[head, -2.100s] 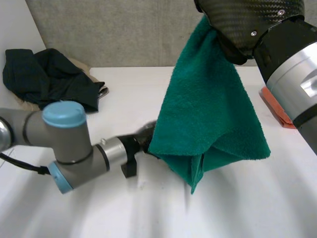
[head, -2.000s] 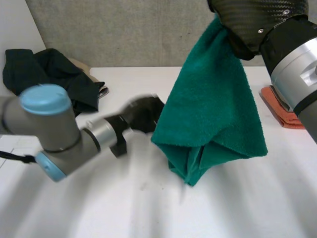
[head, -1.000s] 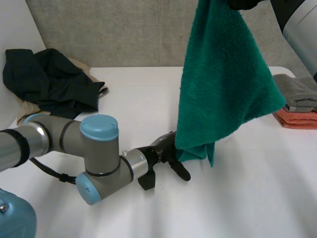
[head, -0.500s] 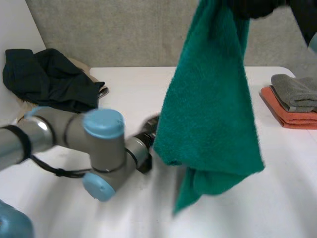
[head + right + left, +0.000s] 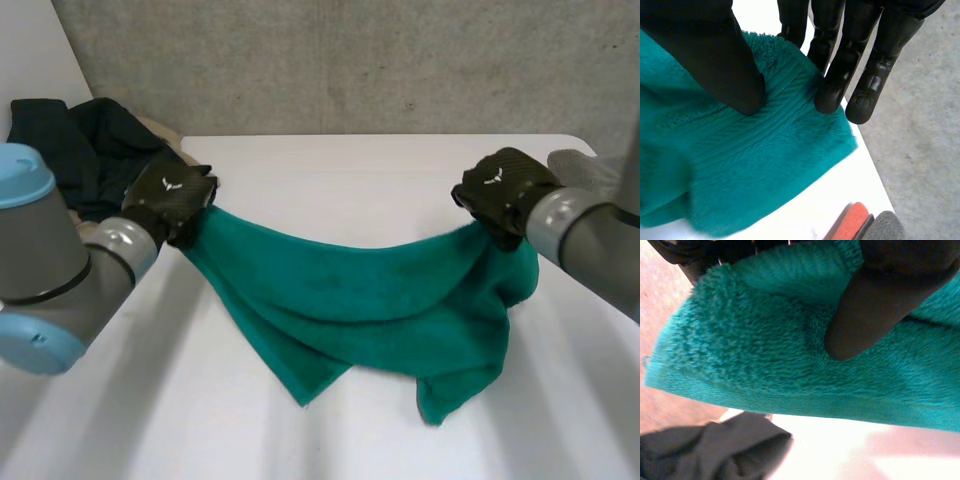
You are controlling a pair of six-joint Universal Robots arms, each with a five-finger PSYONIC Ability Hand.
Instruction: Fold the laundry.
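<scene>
In the head view the green towel [image 5: 370,300] sags between the left hand [image 5: 170,195] and right hand [image 5: 497,190] over the middle of the white table [image 5: 330,170]. The left wrist view shows that hand's thumb pinching the towel's edge against its fingers. The right wrist view shows thumb and fingers clamping a corner.
</scene>
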